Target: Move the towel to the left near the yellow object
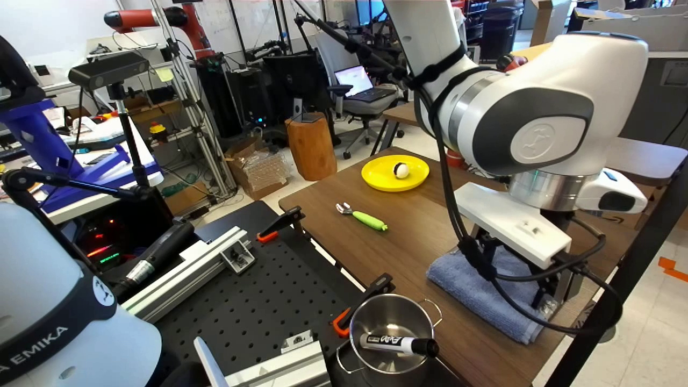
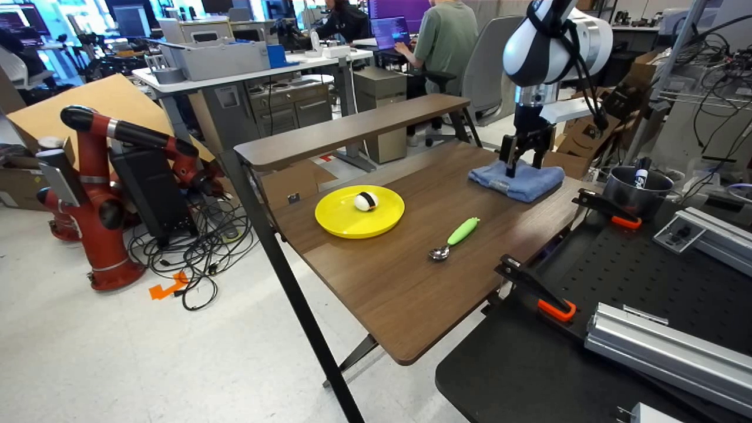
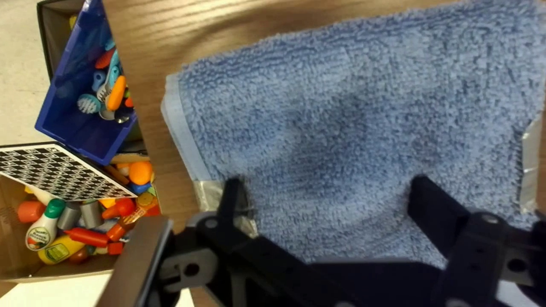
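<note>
The towel, a folded blue-grey cloth, lies on the brown table and shows in both exterior views (image 1: 470, 293) (image 2: 529, 189). It fills most of the wrist view (image 3: 324, 123). The yellow object, a flat round disc, lies on the same table in both exterior views (image 1: 382, 176) (image 2: 341, 218), apart from the towel, with a small white and black ball on it. My gripper (image 2: 524, 168) points down over the towel. In the wrist view its fingers (image 3: 327, 182) are wide apart, with tips at the towel's surface and cloth between them. In an exterior view, cables partly hide it.
A green-handled spoon (image 1: 368, 220) (image 2: 463, 231) lies between towel and disc. A metal pot (image 1: 389, 307) with a marker stands beside the table. Clamps (image 1: 371, 295) (image 2: 531, 283) grip the edge of the black board beside the table. A raised shelf (image 2: 352, 127) runs along one side of the table. Toy-filled boxes (image 3: 85, 132) stand below the edge.
</note>
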Robot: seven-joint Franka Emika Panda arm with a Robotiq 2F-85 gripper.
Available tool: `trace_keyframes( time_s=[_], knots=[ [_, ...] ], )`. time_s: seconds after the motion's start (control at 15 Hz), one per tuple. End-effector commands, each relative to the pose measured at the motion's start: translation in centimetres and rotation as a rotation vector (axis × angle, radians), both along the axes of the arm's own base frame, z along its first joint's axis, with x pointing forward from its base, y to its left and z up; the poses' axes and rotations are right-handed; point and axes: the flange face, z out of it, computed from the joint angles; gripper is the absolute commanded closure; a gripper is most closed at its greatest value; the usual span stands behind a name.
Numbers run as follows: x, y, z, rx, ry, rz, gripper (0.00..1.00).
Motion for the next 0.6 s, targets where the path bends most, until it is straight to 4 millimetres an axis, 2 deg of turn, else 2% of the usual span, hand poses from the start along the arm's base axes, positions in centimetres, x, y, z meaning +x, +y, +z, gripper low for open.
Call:
trace_keyframes(
  time_s=[0.0, 0.33, 0.53],
  knots=[
    [2.1, 2.1, 0.0, -0.013, -0.018, -0.010, 0.00],
    [5.4, 6.4, 0.1, -0.008, -0.030, -0.022, 0.00],
    [7.1, 7.9, -0.2, -0.015, -0.027, -0.038, 0.00]
  ],
)
